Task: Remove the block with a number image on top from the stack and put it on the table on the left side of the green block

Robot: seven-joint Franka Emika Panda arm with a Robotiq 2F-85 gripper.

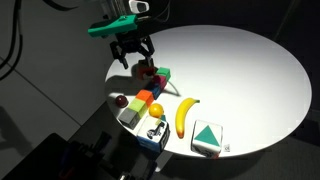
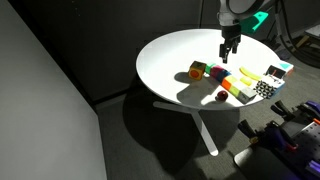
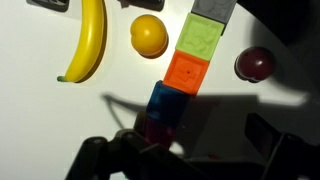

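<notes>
The block with a number image [image 1: 149,72] sits on the white table [image 1: 240,70], touching the green block [image 1: 164,75]. It also shows in an exterior view [image 2: 197,71], left of the green block [image 2: 217,73]. The stack [image 1: 146,99] of yellow and orange pieces runs to a grey block, and also shows in an exterior view [image 2: 245,86]. My gripper [image 1: 134,62] hangs open and empty high above the table, seen in both exterior views [image 2: 229,55]. In the wrist view a line of grey, yellow-green [image 3: 200,40], orange, blue and dark red blocks runs toward my open fingers [image 3: 185,155]. No number face shows there.
A banana [image 1: 185,115] [image 3: 88,40], an orange ball [image 1: 156,109] [image 3: 149,35] and a dark red ball [image 1: 120,100] [image 3: 255,63] lie near the stack. A white cube with a green triangle [image 1: 207,138] stands near the table edge. The table's far half is bare [image 1: 250,60].
</notes>
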